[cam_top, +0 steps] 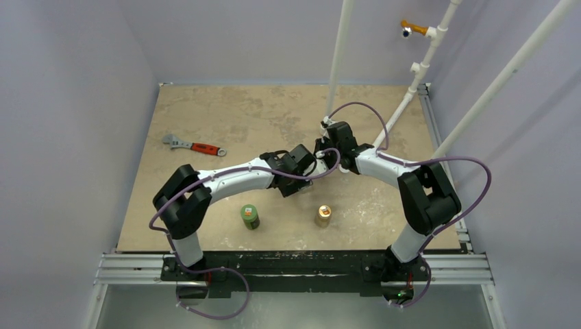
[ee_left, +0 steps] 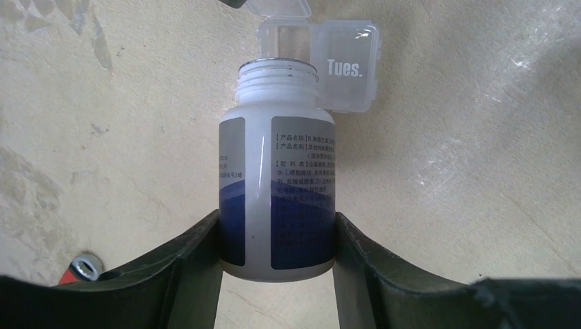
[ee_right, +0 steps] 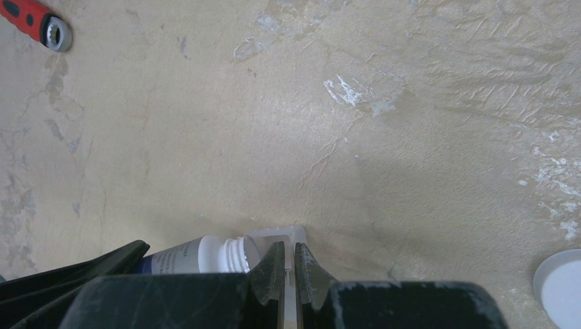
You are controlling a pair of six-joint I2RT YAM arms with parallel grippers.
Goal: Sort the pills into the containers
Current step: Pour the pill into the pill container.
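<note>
My left gripper (ee_left: 277,240) is shut on a white bottle (ee_left: 277,178) with a blue label, gripping its lower body from both sides. The bottle has no cap, and its open mouth lies against the container (ee_left: 349,65), a small clear plastic case marked "Tues." with one lid flipped up. My right gripper (ee_right: 288,264) is shut on a thin clear wall of that container (ee_right: 281,234), with the bottle (ee_right: 199,255) lying just left of it. In the top view both grippers meet mid-table, left (cam_top: 307,179) and right (cam_top: 323,147). No pills show.
A green bottle (cam_top: 249,216) and a tan-orange bottle (cam_top: 323,216) stand near the front edge. A red-handled wrench (cam_top: 194,145) lies at the left. A white cap (ee_right: 562,288) rests on the table (cam_top: 226,110) to the right of my right gripper.
</note>
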